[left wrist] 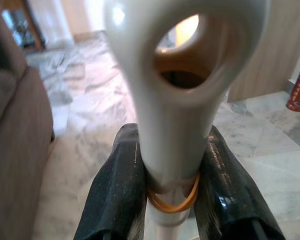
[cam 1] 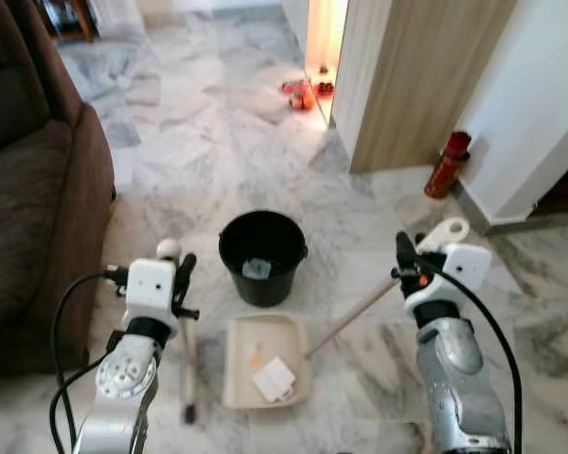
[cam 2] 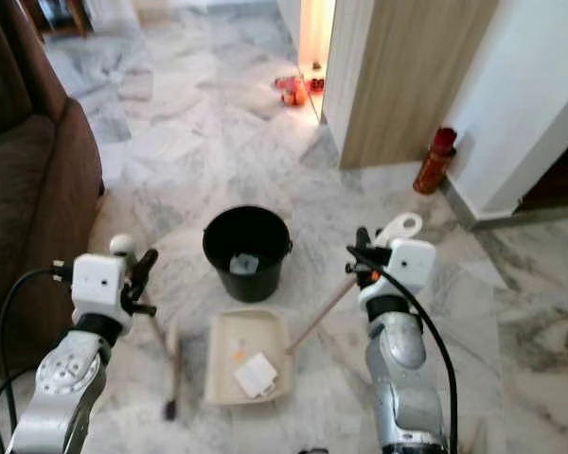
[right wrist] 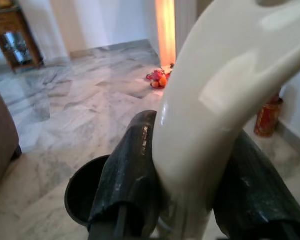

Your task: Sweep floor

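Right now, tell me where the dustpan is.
The dustpan lies on the marble floor between both arms, just in front of the black bucket, litter inside.

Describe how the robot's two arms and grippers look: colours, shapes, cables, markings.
Both arms are silver metal with rounded joint housings and black bands at the wrists. Each wrist carries a boxy white camera module. Black cables loop outward along each arm. The left gripper and right gripper each have two long, glossy black fingers. The right wrist bears a small orange-red marking.
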Controlling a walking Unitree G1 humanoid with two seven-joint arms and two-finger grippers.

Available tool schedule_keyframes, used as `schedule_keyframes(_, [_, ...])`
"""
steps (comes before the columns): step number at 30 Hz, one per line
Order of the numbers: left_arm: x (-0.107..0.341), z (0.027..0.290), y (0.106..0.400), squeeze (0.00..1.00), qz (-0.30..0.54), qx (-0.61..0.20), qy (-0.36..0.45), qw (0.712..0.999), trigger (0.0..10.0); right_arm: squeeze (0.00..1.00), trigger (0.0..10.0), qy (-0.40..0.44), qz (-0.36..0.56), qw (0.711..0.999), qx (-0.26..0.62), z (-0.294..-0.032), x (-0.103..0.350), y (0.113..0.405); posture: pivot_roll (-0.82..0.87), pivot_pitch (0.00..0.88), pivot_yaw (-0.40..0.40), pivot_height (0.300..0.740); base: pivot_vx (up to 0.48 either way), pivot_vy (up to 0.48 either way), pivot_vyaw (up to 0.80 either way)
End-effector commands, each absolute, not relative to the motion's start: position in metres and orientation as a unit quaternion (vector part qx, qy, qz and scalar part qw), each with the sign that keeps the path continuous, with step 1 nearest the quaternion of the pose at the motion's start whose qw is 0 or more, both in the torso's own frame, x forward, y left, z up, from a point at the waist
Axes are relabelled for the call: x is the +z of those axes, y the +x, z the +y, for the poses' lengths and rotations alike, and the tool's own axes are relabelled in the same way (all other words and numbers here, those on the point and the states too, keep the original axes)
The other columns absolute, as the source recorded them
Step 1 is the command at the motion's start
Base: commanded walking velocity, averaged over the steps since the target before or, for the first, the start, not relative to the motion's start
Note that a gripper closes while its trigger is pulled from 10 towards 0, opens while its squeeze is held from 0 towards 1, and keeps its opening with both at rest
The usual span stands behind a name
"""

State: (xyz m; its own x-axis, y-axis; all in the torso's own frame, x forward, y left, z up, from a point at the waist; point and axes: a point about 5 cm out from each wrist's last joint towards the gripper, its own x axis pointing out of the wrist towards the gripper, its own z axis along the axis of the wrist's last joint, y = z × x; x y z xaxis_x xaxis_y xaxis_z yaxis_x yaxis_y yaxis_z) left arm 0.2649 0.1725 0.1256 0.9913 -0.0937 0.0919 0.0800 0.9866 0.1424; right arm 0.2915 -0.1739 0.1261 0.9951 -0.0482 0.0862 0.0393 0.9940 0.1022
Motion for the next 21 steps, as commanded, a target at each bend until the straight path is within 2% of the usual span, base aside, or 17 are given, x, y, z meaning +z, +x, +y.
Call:
schedule_keyframes(1, [0.133, 0.179, 0.263, 0.00, -0.067, -0.032, 0.083, 0.994, 10.0, 0.00, 10.0, 0.064, -0.085, 0.994, -0.013, -0.169, 0.141, 0.291, 0.11, 0.134, 0.000, 0.740, 0.000, 0.000, 0.00])
schedule_keyframes(15, [0.132, 0.182, 0.264, 0.00, -0.065, -0.032, 0.089, 0.993, 10.0, 0.00, 10.0, 0.063, -0.141, 0.988, 0.004, -0.163, 0.182, 0.283, 0.11, 0.142, 0.012, 0.740, 0.000, 0.000, 0.00])
schedule_keyframes(21, [0.132, 0.181, 0.265, 0.00, -0.063, -0.037, 0.092, 0.993, 10.0, 0.00, 10.0, 0.054, -0.153, 0.986, 0.022, -0.163, 0.203, 0.270, 0.10, 0.146, 0.018, 0.740, 0.000, 0.000, 0.00])
